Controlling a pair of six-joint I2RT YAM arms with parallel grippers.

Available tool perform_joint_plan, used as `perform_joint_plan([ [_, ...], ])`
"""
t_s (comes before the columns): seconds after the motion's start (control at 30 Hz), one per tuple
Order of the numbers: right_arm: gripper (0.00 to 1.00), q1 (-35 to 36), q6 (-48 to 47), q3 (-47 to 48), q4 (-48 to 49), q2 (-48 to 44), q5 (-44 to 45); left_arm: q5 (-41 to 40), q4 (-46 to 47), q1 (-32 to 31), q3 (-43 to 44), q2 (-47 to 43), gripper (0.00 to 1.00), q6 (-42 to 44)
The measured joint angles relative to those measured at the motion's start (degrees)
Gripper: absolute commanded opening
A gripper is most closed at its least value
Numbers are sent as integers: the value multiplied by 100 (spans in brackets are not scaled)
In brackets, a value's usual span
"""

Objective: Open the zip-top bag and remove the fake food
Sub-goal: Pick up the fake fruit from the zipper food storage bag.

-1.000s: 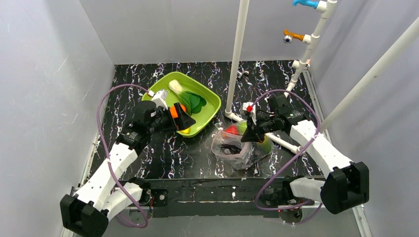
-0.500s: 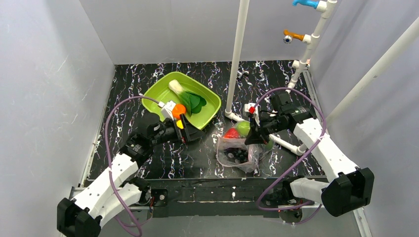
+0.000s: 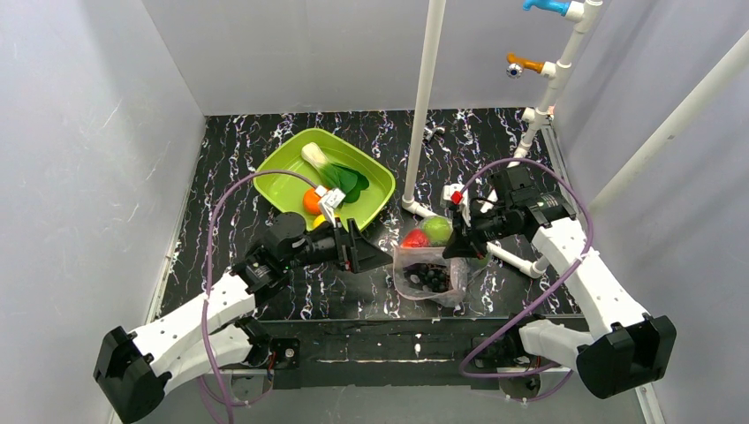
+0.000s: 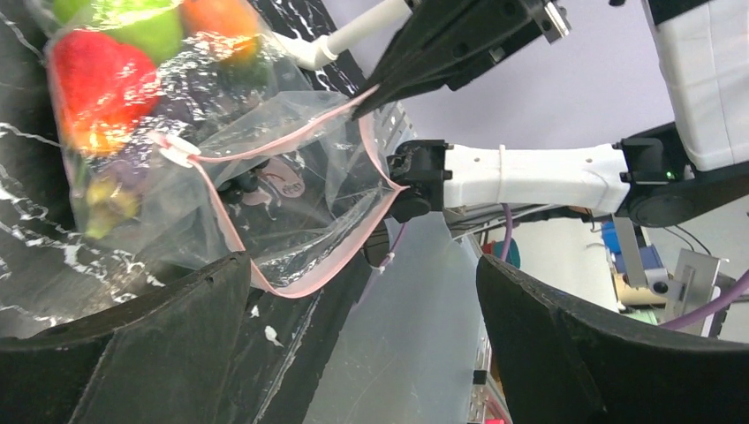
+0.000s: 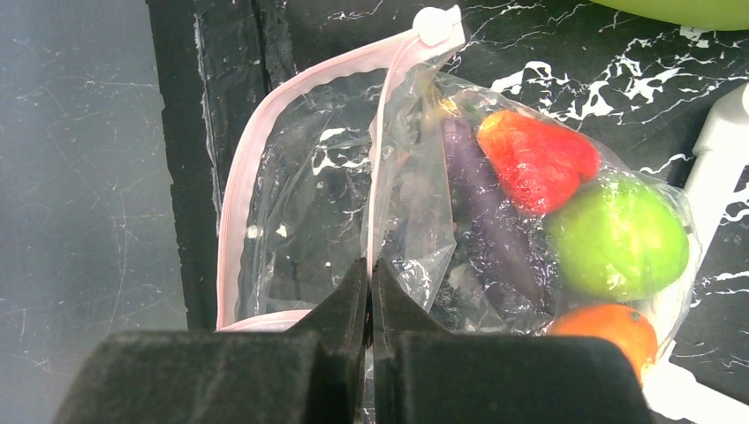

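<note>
Centre frame: right gripper point(image 3: 453, 251) clamps the zip-top bag's point(image 3: 433, 284) opened rim; the wide-open left gripper point(image 3: 378, 257) beside it should next reach inside for fake food point(image 3: 435, 230).

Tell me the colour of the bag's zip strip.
The zip strip is pale pink, with a white slider; the right wrist view shows it best.

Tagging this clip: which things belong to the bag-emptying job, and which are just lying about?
Job: zip-top bag; fake food inside it; right gripper pinching its rim; open left gripper; green tray.
Lying about: white pipe frame; coloured taps.
</note>
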Motion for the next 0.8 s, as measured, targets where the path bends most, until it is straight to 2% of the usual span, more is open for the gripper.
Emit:
perform_joint_plan([
  [0.23,1,-177,9,-153,48,-57,-116,-236,205,-636,55,457,98,101],
  [0.53,1,-249,111,-376,234,-160,-282,-726,-275,-1351,859,1139,98,643],
  [0.8,1,-249,201,-424,393,-205,-339,-1113,-866,-1646,1580,1792,97,1384],
])
